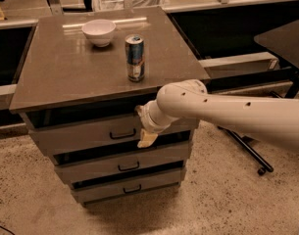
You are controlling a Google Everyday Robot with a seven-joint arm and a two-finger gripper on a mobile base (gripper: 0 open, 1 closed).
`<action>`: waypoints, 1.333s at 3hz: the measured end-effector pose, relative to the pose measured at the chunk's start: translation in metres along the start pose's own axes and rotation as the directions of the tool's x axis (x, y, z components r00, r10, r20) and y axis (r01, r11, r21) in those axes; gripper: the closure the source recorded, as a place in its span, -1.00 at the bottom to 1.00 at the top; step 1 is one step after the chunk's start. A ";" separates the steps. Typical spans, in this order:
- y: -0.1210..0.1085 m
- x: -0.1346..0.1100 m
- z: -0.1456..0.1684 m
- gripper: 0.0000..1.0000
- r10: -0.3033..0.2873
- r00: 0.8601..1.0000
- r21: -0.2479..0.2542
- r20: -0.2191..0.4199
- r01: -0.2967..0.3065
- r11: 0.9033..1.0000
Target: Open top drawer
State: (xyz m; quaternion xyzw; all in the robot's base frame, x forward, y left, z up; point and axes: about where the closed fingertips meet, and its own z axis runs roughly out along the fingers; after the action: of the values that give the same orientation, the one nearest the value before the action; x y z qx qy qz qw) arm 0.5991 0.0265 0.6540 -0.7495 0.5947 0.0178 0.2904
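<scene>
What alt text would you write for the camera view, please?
A robot arm reaches from the right, its gripper at the front of the top drawer, just right of its black handle. A can and bowl stand on the cabinet.

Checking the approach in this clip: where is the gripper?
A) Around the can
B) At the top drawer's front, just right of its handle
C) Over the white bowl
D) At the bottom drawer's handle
B: the gripper is at the front panel of the top drawer, just right of the black loop handle, well below the cabinet top.
</scene>
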 end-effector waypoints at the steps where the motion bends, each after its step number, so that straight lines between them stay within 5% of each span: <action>1: -0.001 -0.002 0.000 -0.34 -0.007 1.000 -0.008 0.003 0.007 1.000; 2: -0.001 -0.003 -0.002 -0.32 -0.017 1.000 -0.017 0.007 0.017 1.000; 4: 0.045 -0.008 -0.043 -0.38 -0.044 0.999 -0.047 0.008 0.044 0.998</action>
State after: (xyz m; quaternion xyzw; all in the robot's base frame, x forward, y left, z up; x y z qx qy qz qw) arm 0.5424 0.0082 0.6738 -0.7689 0.5765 0.0281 0.2749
